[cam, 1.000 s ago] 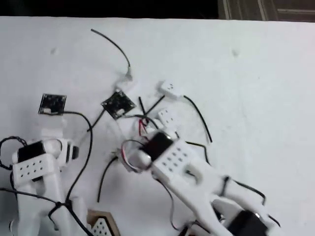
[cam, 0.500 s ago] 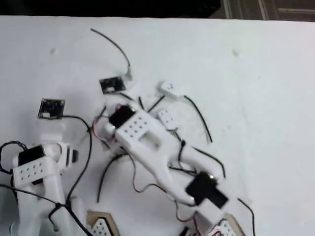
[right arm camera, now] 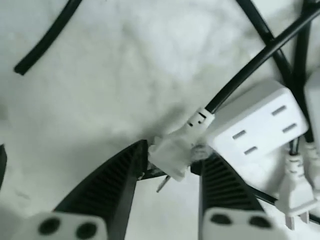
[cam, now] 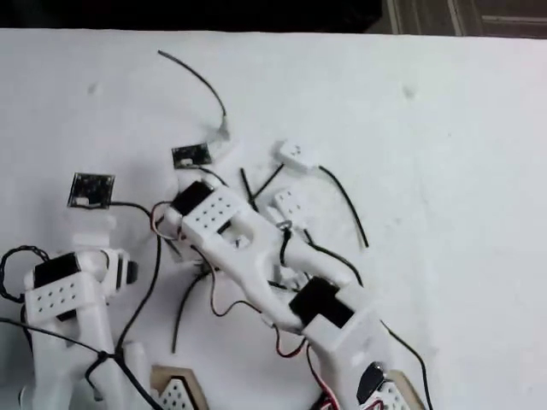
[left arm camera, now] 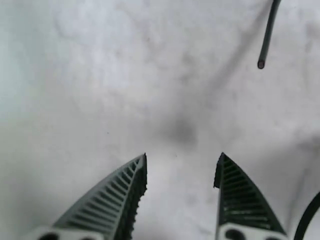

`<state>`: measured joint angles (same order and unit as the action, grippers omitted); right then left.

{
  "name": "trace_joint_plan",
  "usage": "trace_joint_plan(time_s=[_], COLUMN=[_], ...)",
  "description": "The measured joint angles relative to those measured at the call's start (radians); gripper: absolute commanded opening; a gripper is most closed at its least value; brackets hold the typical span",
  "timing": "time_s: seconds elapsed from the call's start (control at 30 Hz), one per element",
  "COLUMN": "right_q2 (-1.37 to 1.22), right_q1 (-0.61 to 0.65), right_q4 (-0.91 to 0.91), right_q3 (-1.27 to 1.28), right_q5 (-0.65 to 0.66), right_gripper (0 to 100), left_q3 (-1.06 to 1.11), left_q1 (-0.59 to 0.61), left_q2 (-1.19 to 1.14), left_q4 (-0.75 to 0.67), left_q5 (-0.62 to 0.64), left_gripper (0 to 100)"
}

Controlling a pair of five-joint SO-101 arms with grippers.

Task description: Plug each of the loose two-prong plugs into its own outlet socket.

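Plug, pinched in my right gripper just beside the white outlet block, looks light and hard with a stiff cord tugging, so I'd hold its moulded body, never the prongs.

No legible text, labels, numbers or signs anywhere

A: What has moved in the last second?
B: The right arm. Its wrist swung from the middle of the table to the left and farther out, and the elbow came up from the near edge.
A: And the black board at its tip?
B: Carried along, farther and left, then back a touch nearer. The right gripper ends up clamped on a white plug beside an outlet socket.
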<state>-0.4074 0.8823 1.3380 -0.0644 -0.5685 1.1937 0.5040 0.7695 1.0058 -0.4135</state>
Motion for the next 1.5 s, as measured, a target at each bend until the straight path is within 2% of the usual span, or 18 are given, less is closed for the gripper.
trace_joint_plan(time_s=[0.07, 0.23, 0.43, 0.63, 0.8, 1.0, 1.2, 1.33, 1.43, 1.5], right_q2=[0.003, 0.058, 0.226, 0.39, 0.477, 0.503, 0.503, 0.503, 0.503, 0.508], right_q1=[-0.006, 0.0, -0.031, -0.184, -0.373, -0.56, -0.623, -0.624, -0.624, -0.624], right_q4=[0.018, 0.106, 0.212, 0.344, 0.367, 0.364, 0.232, 0.074, 0.044, 0.064], right_q3=[0.0, 0.005, 0.005, 0.009, 0.109, 0.239, 0.385, 0.489, 0.511, 0.511], right_q5=[0.0, 0.011, 0.132, 0.33, 0.568, 0.852, 1.077, 1.14, 1.151, 1.154], right_gripper=[3.3, 1.8, 1.8, 1.8, 1.8, 1.8, 1.8, 7.2, 14.6, 15.4], left_q3=[0.0, 0.0, 0.0, 0.0, 0.0, 0.0, 0.0, 0.0, 0.0, 0.0], left_q1=[0.0, 0.0, 0.0, 0.0, 0.0, 0.0, 0.0, 0.0, 0.0, 0.0], left_q2=[0.0, 0.0, 0.0, 0.0, 0.0, 0.0, 0.0, 0.0, 0.0, 0.0], left_q4=[0.0, 0.0, 0.0, 0.0, 0.0, 0.0, 0.0, 0.0, 0.0, 0.0], left_q5=[0.0, 0.0, 0.0, 0.0, 0.0, 0.0, 0.0, 0.0, 0.0, 0.0], left_gripper=[23, 23, 23, 23, 23, 23, 23, 23, 23, 23])
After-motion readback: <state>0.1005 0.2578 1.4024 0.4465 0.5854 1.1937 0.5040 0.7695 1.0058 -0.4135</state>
